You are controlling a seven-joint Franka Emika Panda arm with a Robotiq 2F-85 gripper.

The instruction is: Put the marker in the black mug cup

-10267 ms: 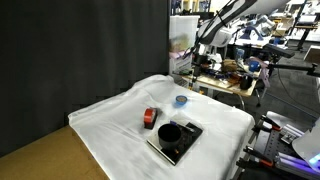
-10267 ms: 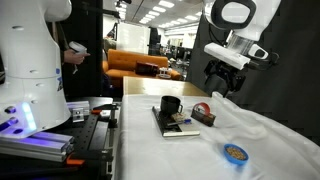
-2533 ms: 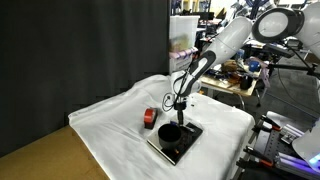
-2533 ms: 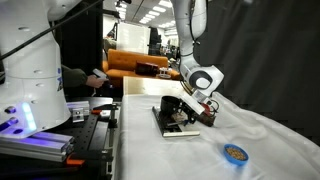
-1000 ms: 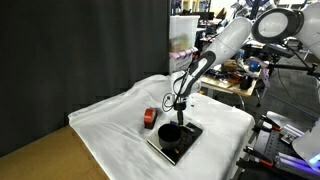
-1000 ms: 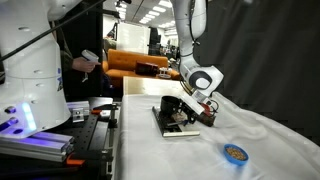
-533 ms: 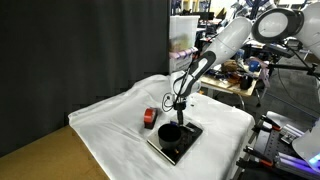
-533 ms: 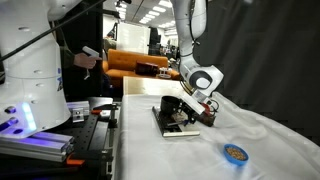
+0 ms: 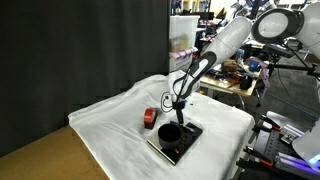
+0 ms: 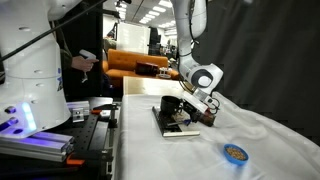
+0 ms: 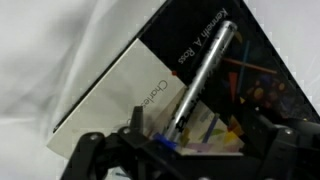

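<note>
A silver marker [image 11: 205, 75] with a blue end lies slanted on the dark cover of a book [image 11: 120, 90] in the wrist view. My gripper [image 11: 190, 150] hangs low over it, its fingers apart on either side of the marker's blue end. In both exterior views the gripper [image 9: 179, 106] [image 10: 191, 110] sits just above the book [image 9: 191, 136] [image 10: 168, 129], close beside the squat black mug cup [image 9: 170, 131] [image 10: 170, 105] that stands on the same book. The mug is out of the wrist view.
A red roll of tape [image 9: 150, 118] [image 10: 206, 116] lies on the white cloth [image 9: 110, 125] beside the book. A small blue bowl [image 10: 235, 153] lies farther along the cloth. My own arm's white base [image 10: 30, 70] stands beside the table, and lab benches stand beyond it.
</note>
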